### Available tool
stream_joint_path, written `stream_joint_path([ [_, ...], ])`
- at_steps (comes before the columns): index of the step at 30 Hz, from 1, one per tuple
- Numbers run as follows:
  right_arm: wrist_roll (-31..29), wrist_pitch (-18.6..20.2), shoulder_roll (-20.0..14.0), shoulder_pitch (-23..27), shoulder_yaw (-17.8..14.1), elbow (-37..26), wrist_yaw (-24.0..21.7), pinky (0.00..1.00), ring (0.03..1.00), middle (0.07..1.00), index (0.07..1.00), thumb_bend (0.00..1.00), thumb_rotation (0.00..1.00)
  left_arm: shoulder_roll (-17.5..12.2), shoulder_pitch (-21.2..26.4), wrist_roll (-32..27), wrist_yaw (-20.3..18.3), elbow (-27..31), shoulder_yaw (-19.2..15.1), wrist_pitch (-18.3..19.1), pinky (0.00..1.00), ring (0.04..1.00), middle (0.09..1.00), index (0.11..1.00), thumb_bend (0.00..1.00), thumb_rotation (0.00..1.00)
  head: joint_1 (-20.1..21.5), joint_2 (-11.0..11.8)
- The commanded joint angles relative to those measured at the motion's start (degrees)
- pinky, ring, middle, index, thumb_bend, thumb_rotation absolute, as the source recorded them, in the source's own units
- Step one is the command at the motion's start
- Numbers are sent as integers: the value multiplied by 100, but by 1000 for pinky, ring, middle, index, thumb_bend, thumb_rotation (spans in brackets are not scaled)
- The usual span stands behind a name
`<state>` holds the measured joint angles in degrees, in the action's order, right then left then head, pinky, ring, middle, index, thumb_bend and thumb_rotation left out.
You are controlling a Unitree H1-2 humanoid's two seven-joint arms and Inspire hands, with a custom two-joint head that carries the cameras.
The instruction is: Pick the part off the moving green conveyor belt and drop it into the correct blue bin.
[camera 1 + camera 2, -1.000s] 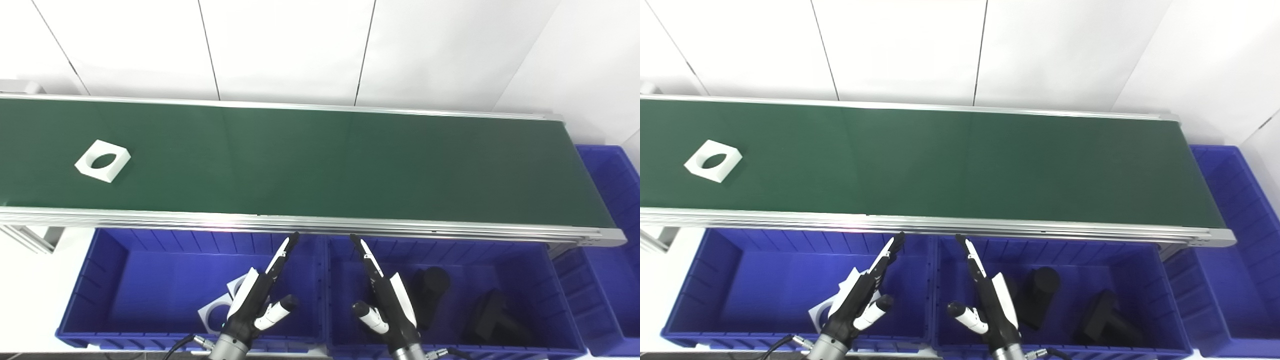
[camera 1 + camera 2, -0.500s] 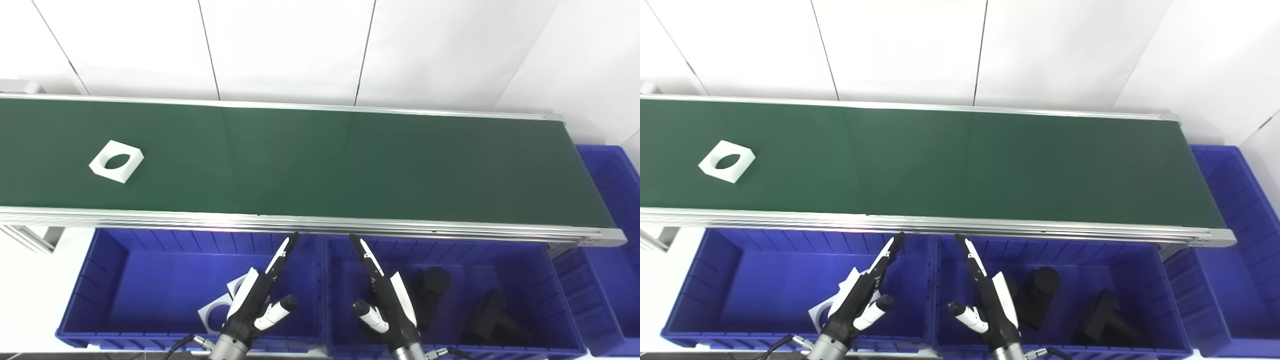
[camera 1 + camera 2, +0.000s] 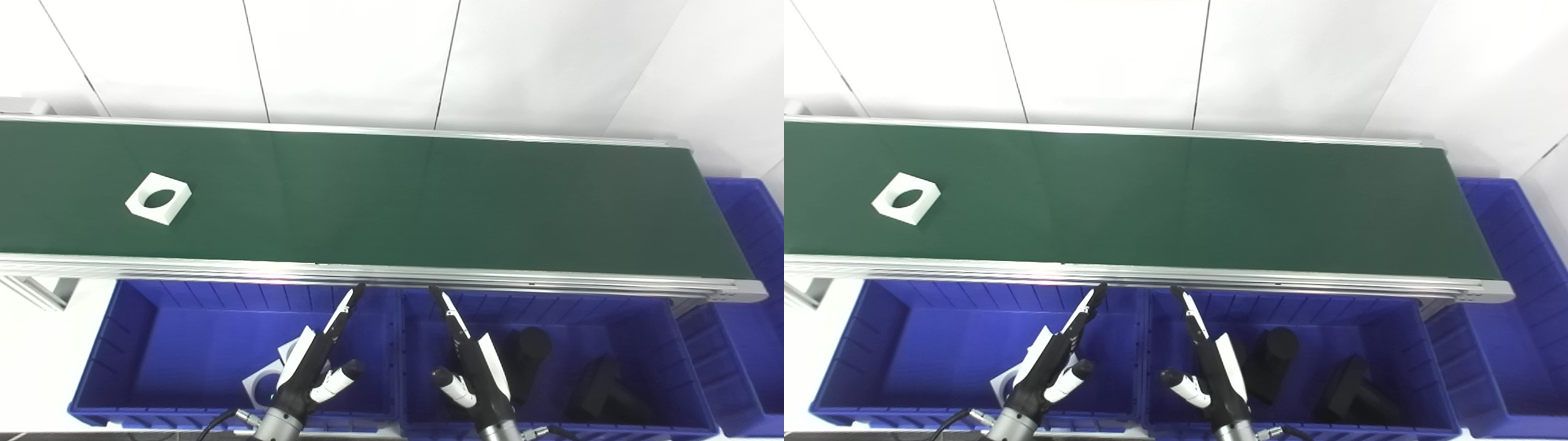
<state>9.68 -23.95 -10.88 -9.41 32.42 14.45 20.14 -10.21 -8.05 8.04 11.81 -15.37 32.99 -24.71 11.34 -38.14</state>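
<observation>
A white square part with a round hole (image 3: pixel 158 198) lies on the green conveyor belt (image 3: pixel 429 196) at its left end. It also shows in the right eye view (image 3: pixel 906 198). My left hand (image 3: pixel 315 364) is open and empty above the left blue bin (image 3: pixel 153 343). My right hand (image 3: pixel 471 364) is open and empty above the middle blue bin (image 3: pixel 661 343). Both hands are near the belt's front rail, far right of the part.
The left bin holds white square parts (image 3: pixel 266 383), partly hidden by my left hand. The middle bin holds black parts (image 3: pixel 530 349) (image 3: pixel 603 386). Another blue bin (image 3: pixel 750 245) stands past the belt's right end. A white wall lies behind the belt.
The white part has travelled rightward along the belt. Both hands have stayed in place, open.
</observation>
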Motion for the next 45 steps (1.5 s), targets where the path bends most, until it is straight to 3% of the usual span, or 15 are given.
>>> stream_joint_path([
  [1, -6, -297, 23, 47, -29, -106, -35, 976, 993, 993, 973, 947, 985, -40, 119, 38, 124, 73, 33, -222, 1000, 1000, 1000, 994, 845, 1000, -8, 8],
  [20, -7, -297, 29, 60, -28, -53, -30, 988, 997, 993, 973, 946, 988, -64, 159, 47, 268, -1, 132, -222, 998, 1000, 1000, 989, 851, 1000, -70, 76],
  [23, -23, -298, -20, 73, -16, 57, 32, 980, 994, 989, 973, 955, 998, -35, 243, 162, 485, -182, 276, -222, 988, 999, 1000, 981, 853, 998, -625, 370],
  [26, -41, -298, -36, 91, -5, 120, 63, 973, 990, 987, 974, 959, 1000, -46, 310, 182, 648, -281, 407, -222, 980, 996, 1000, 977, 863, 994, -625, 370],
  [27, -39, -298, -66, 118, 19, 187, 99, 973, 990, 986, 974, 960, 1000, -28, 347, 192, 700, -366, 456, -222, 980, 996, 1000, 976, 864, 993, -917, 608],
  [33, -128, -298, -167, 249, 119, 497, 175, 960, 988, 997, 986, 952, 1000, 17, 587, 248, 1137, -786, 806, -222, 917, 974, 984, 955, 903, 949, -1162, 903],
  [38, -173, -298, -194, 285, 138, 589, 220, 977, 995, 999, 992, 955, 1000, 4, 712, 247, 1441, -924, 1058, -222, 926, 968, 979, 948, 912, 924, -1295, 1032],
  [45, -211, -298, -239, 266, 124, 563, 177, 1000, 1000, 1000, 1000, 944, 996, -34, 852, 333, 1883, -1006, 1388, -222, 870, 943, 968, 936, 901, 905, -1333, 990],
])
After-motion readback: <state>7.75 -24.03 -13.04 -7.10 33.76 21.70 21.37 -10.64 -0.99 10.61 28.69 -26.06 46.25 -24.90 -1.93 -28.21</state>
